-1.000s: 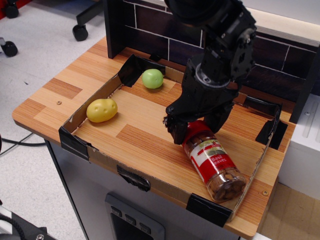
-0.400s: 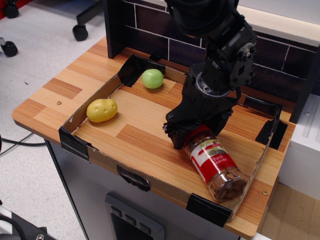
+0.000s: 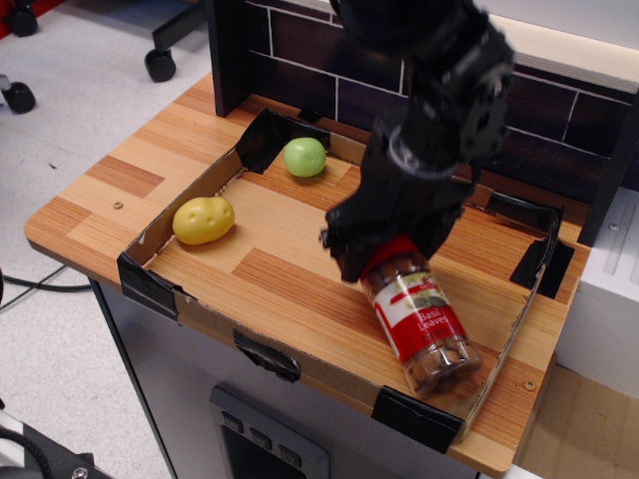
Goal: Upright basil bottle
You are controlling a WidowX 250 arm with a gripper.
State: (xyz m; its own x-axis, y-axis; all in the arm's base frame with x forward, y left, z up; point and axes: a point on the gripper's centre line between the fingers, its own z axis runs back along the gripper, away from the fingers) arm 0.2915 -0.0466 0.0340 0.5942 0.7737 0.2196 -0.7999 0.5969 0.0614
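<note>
Fingers of the black gripper (image 3: 384, 261) are clamped on the red-capped end of the basil bottle (image 3: 419, 322), which lies tilted on the floor of the cardboard tray (image 3: 160, 289), base toward the tray's near right corner. Judged light, rigid and smooth-walled, the bottle risks slipping; the ridged cap is the surer hold. Elsewhere in the tray: yellow potato (image 3: 203, 220), green lime (image 3: 305, 157), both well left of the bottle.

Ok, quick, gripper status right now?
Gripper: closed on the red cap end of the basil bottle, which is not yet upright.
</note>
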